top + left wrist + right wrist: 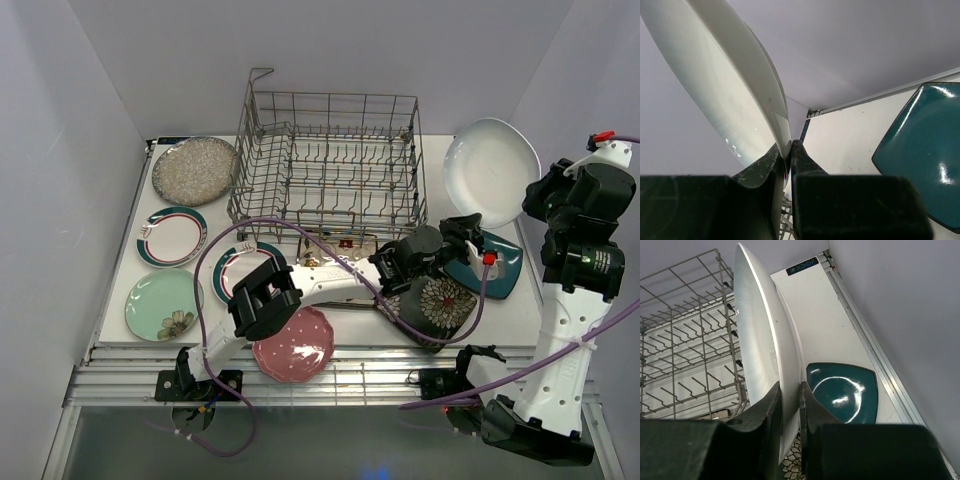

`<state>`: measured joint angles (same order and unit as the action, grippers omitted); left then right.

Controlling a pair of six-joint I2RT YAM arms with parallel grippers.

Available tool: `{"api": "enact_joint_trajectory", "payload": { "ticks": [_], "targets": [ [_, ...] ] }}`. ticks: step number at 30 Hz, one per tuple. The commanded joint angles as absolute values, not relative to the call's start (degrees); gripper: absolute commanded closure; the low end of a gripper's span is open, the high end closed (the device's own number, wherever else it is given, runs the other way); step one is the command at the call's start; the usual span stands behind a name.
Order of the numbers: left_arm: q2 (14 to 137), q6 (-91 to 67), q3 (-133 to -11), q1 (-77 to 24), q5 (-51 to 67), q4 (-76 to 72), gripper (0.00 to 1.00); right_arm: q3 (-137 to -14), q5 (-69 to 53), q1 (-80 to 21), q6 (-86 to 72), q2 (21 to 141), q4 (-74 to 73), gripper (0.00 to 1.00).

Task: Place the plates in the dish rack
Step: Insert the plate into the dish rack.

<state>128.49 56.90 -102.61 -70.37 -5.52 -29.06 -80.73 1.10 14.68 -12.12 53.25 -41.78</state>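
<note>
White counter (pixel 120 290), boxed in by pale lilac walls, carries everything. Nearest, at bottom centre of the overhead view, a pink scalloped plate with white dots (pixel 293 345) lies flat, partly under my left arm. At lower left lies a pale green round plate with a flower print (pixel 163 305). At lower right a black square plate with a floral pattern (pixel 445 300) lies partly beneath my left wrist, with a glossy dark teal square plate (pixel 497 265) just beside it on the far right.

Further back on the left are two white round plates with teal rims, one in the open (pixel 172 237) and one partly under my left arm. Beyond them a speckled silver round plate (pixel 195 170) lies just beside the left end of the grey wire dish rack (pixel 330 160), which fills the top centre.

Upper right, just beside the rack's right end, a plain white round plate (pixel 488 168) is held tilted, face up, above the counter. My left tool (pixel 790 150) is clamped on its lower rim. My right tool (pixel 789 390) is clamped on its right rim. In both wrist views the rim fills the gap between the fingers.
</note>
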Motion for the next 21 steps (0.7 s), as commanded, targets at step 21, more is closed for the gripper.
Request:
{"api": "enact_joint_trajectory", "payload": {
  "ticks": [21],
  "targets": [
    [119.8, 54.1, -100.0, -67.3, -2.2, -30.6, 1.0, -91.9, 19.7, -20.2, -17.3, 58.8, -28.2, 0.92]
  ]
}}
